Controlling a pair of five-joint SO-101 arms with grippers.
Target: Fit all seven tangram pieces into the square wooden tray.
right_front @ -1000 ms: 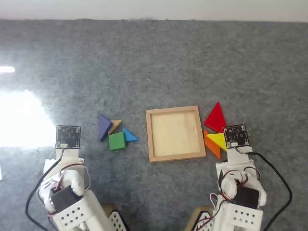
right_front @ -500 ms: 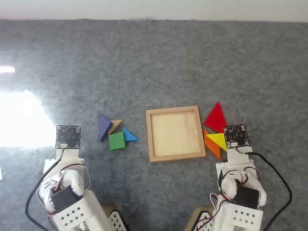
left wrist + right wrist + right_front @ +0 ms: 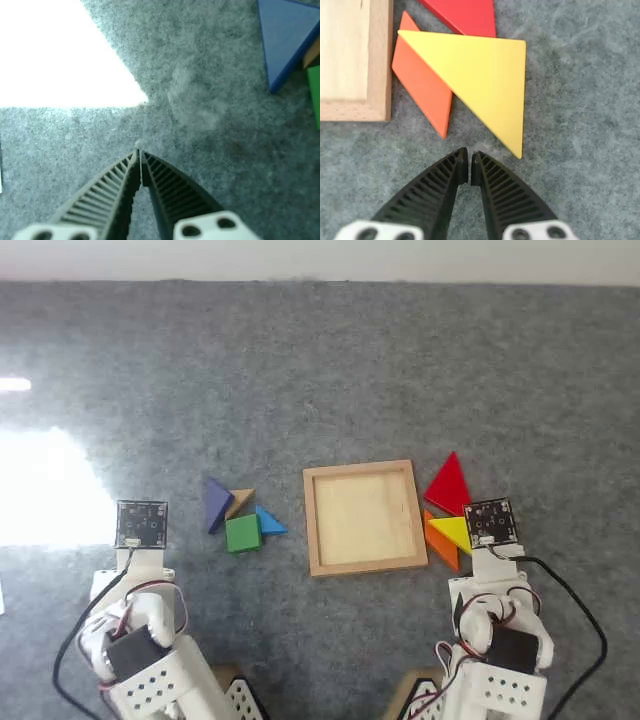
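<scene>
1. Your left arm (image 3: pixel 135 640) sits folded up low at the near edge of the desk (image 3: pixel 400 370), toward the left corner. Its wrist sticks out over the desk, pointing away from the base.
2. Your left claw (image 3: pixel 139 150) is squeezed closed, with the tips touching. It has nothing in it. It points down at the bare grey desk, beside a bright patch of light (image 3: pixel 55 50).
3. Your right arm (image 3: pixel 495 640) sits folded the same way at the near edge, toward the right corner.
4. Your right claw (image 3: pixel 469 156) is closed too, with just a tiny crack between the tips. It has nothing in it. Its tips are just beside a corner of the yellow triangle (image 3: pixel 485 85) and do not touch it.
5. The tray (image 3: pixel 310 520) lies flat near the middle of the desk, out in front of the gap between your two arms. All seven pieces lie on the desk outside it.
6. On the tray's left side, four pieces are bunched together: the dark blue triangle (image 3: pixel 216 502), the tan piece (image 3: pixel 240 502), the green square (image 3: pixel 243 533) and the light blue triangle (image 3: pixel 268 522).
7. On the tray's right side are three pieces. The red triangle (image 3: pixel 448 487) is farthest from you. The yellow triangle lies partly on top of the orange piece (image 3: pixel 420 85), which is just beside the tray's right wall.
</scene>
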